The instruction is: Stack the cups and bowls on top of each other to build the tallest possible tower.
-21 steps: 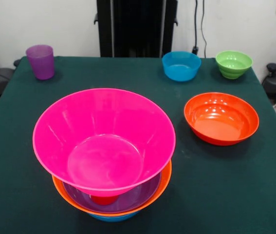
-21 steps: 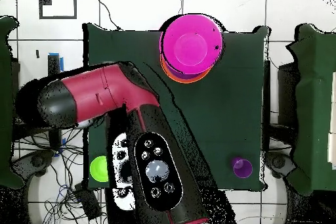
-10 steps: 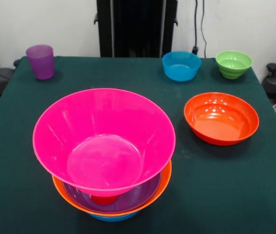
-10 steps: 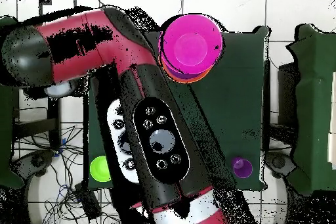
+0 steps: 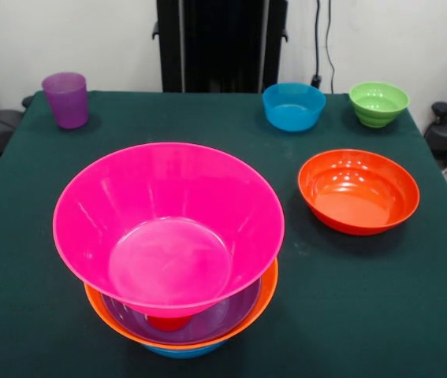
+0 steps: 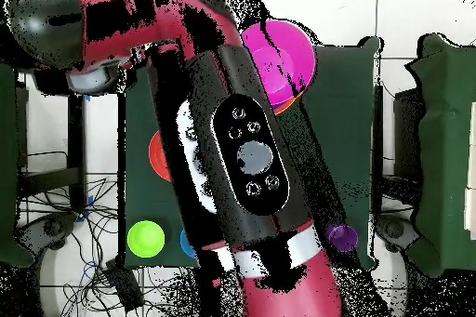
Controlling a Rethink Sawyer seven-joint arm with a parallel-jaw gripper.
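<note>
Purple cup (image 5: pixel 65 99): far left corner of the table (image 5: pixel 34 197) in my front view; one, upright, standing alone, well apart from everything else.

Tower (image 5: pixel 169 250): near edge, left of centre. Pink bowl (image 5: pixel 168 224) on top, propped on a red cup (image 5: pixel 168 322) that peeks out under it; below that a purple bowl (image 5: pixel 227 315), an orange bowl (image 5: pixel 266 295) and a sliver of blue bowl (image 5: pixel 184 351) at the very bottom. Wider than tall.

Small blue bowl (image 5: pixel 293 106): far edge, right of centre, loose.

Red-orange bowl (image 5: pixel 358 190): right of the tower, apart from it; the closest loose piece.

Green bowl (image 5: pixel 378 103): far right corner, loose, just beside the small blue bowl.

Count: cups I can see, two (one purple, one red). Bowls, seven (four in the tower, three loose).

Arm (image 6: pixel 237 146): overhead only; it runs lengthwise across the table and covers most of the cloth and part of the pink bowl.

Gripper: I can't find it in either view, so whether it is spread or closed I cannot tell.

Relation that matters: I judge the next pick is a loose piece; which way each lies from the tool is not readable here.
</note>
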